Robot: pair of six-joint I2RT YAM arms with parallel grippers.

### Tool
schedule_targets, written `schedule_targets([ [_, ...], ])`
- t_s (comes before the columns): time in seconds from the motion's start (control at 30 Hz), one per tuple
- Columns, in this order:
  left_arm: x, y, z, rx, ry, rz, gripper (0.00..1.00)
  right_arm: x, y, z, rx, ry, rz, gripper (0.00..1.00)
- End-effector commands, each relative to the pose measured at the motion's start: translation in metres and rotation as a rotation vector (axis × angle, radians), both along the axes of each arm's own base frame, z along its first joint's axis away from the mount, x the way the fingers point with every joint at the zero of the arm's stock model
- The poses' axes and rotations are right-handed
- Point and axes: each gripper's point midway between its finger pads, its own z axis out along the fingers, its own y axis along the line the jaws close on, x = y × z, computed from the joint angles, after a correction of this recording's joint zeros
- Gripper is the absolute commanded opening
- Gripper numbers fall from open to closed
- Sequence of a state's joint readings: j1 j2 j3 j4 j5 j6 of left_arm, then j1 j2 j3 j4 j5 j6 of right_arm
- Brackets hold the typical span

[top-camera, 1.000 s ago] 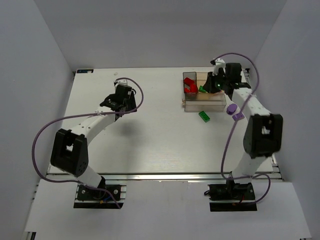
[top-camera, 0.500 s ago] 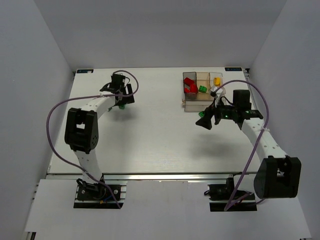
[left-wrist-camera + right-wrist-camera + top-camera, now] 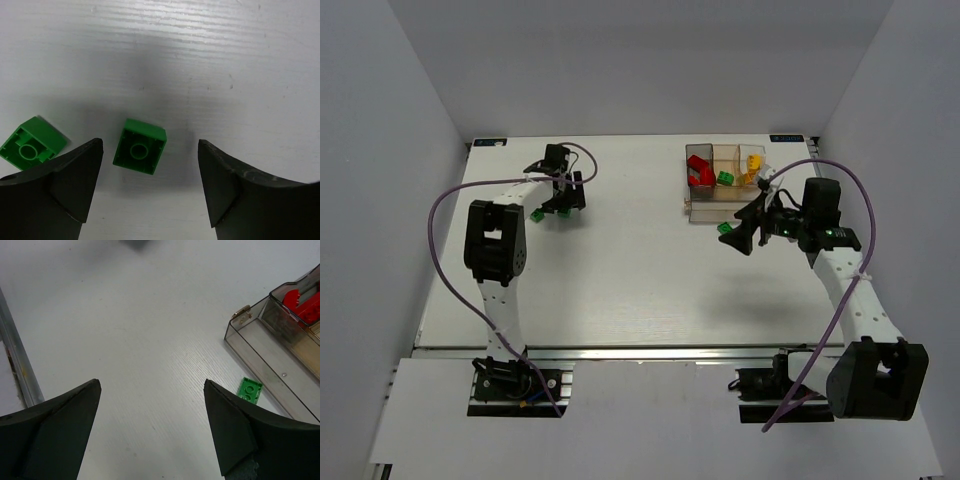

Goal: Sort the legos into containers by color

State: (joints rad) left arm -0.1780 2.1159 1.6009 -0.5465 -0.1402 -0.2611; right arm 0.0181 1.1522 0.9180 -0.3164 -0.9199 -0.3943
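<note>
L wrist: green lego (image 3: 139, 152) hollow-side up; overhead, detail prob. lost.

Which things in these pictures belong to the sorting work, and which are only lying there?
Job:
- two loose green bricks
- third green brick beside the organizer
- in its bins: red brick, sorted green brick, yellow brick

Lying about:
- purple cable
- metal rail
</note>
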Motion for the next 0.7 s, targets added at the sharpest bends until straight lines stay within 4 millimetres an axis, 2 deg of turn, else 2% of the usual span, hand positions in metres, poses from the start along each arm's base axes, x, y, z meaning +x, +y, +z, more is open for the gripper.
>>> schedule_targets([
  [0.0,-0.009,-0.003,0.010,-0.012,-0.003,-0.035,0.85,0.004,-0.007,0.006,0.023,-0.018,-0.020,0.89],
  [0.17,-0.017,0.002,-0.004,0.006,0.029,-0.029,0.80,0.004,-0.012,0.006,0.034,-0.012,-0.032,0.89],
  [0.3,-0.010,0.001,-0.001,0.006,0.013,-0.025,0.73,0.004,-0.018,0.008,0.048,-0.014,-0.041,0.89],
  [0.47,0.000,0.001,-0.001,0.014,0.015,-0.026,0.69,0.002,-0.024,0.009,0.066,-0.007,-0.049,0.89],
  [0.5,0.000,0.001,-0.005,0.018,0.027,-0.026,0.63,0.002,-0.025,0.010,0.069,-0.007,-0.050,0.89],
  [0.6,0.002,0.002,-0.006,0.026,0.032,-0.029,0.59,0.002,-0.028,0.010,0.076,-0.006,-0.055,0.89],
  [0.63,0.002,0.001,-0.006,0.023,0.033,-0.029,0.51,0.003,-0.029,0.010,0.077,-0.007,-0.057,0.89],
  [0.67,0.001,0.001,-0.006,0.021,0.034,-0.032,0.48,0.002,-0.030,0.010,0.080,-0.003,-0.059,0.89],
])
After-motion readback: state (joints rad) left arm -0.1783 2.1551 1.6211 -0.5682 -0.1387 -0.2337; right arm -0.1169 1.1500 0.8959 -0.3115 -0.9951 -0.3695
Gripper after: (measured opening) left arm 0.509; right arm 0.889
